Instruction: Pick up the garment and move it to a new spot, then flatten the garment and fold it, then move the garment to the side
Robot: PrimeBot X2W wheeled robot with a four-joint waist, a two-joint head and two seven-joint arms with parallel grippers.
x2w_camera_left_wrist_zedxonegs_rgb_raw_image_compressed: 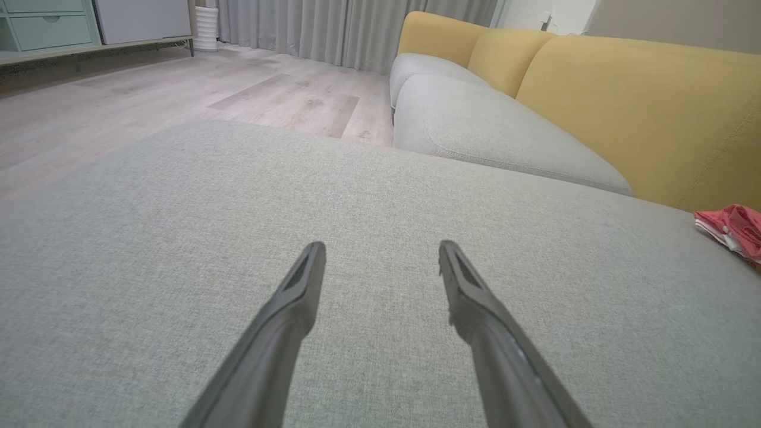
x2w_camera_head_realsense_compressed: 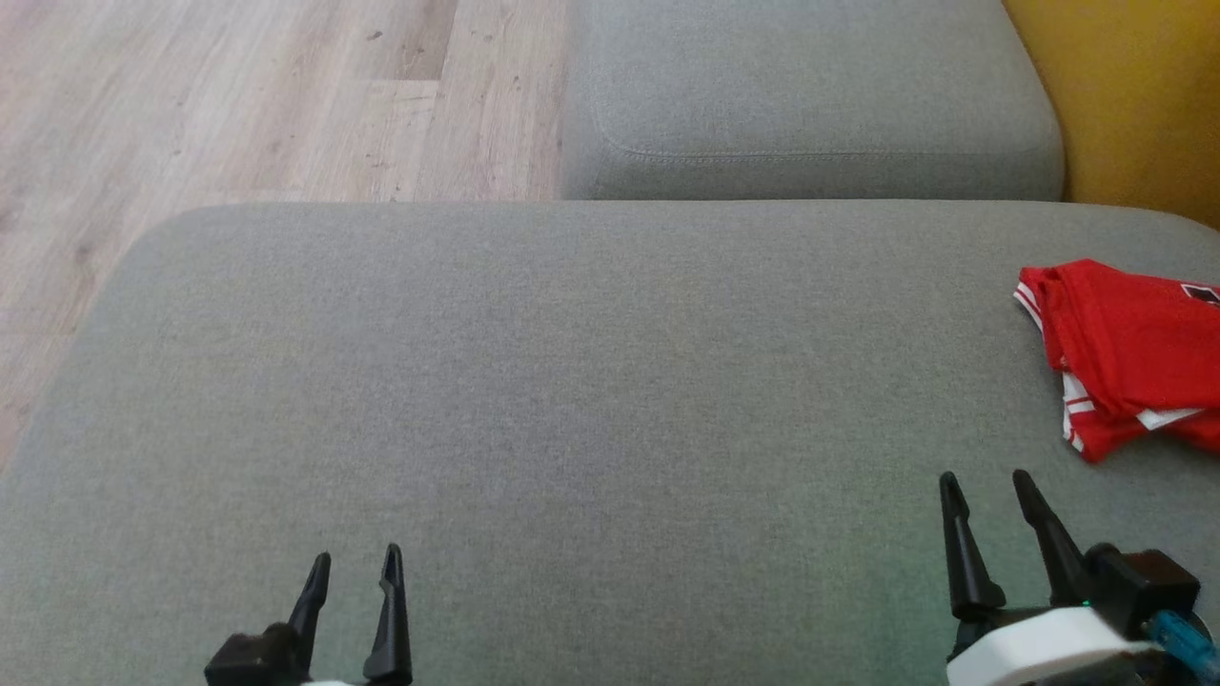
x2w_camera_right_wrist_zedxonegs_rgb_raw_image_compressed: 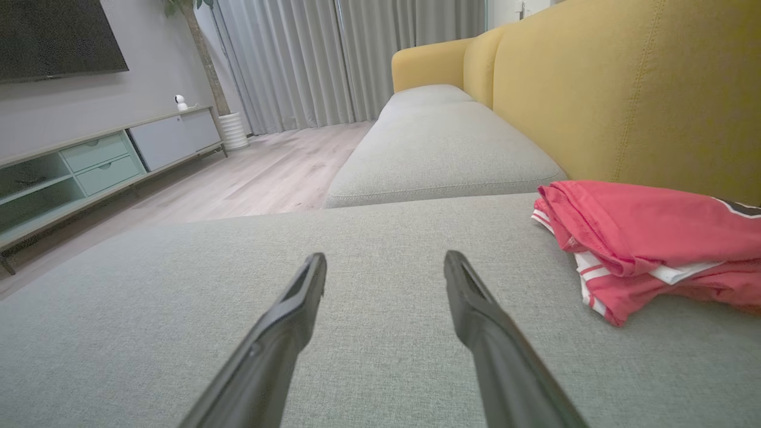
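Note:
The garment point(x2w_camera_head_realsense_compressed: 1134, 357) is a red shirt with white trim, folded into a bundle at the right edge of the grey cushion point(x2w_camera_head_realsense_compressed: 572, 400). It also lies at the right in the right wrist view point(x2w_camera_right_wrist_zedxonegs_rgb_raw_image_compressed: 648, 238) and at the far right in the left wrist view point(x2w_camera_left_wrist_zedxonegs_rgb_raw_image_compressed: 734, 229). My right gripper point(x2w_camera_head_realsense_compressed: 986, 486) stands open at the lower right, a little short and left of the garment, with nothing between its fingers. My left gripper point(x2w_camera_head_realsense_compressed: 357, 562) is open and empty at the lower left, far from the garment.
A second grey seat cushion point(x2w_camera_head_realsense_compressed: 810, 105) lies beyond the first, with the yellow backrest point(x2w_camera_head_realsense_compressed: 1134, 95) along the right. Wooden floor point(x2w_camera_head_realsense_compressed: 238, 105) lies off the cushion's left and far edges. A low cabinet point(x2w_camera_right_wrist_zedxonegs_rgb_raw_image_compressed: 89, 166) and curtains point(x2w_camera_right_wrist_zedxonegs_rgb_raw_image_compressed: 333, 59) stand across the room.

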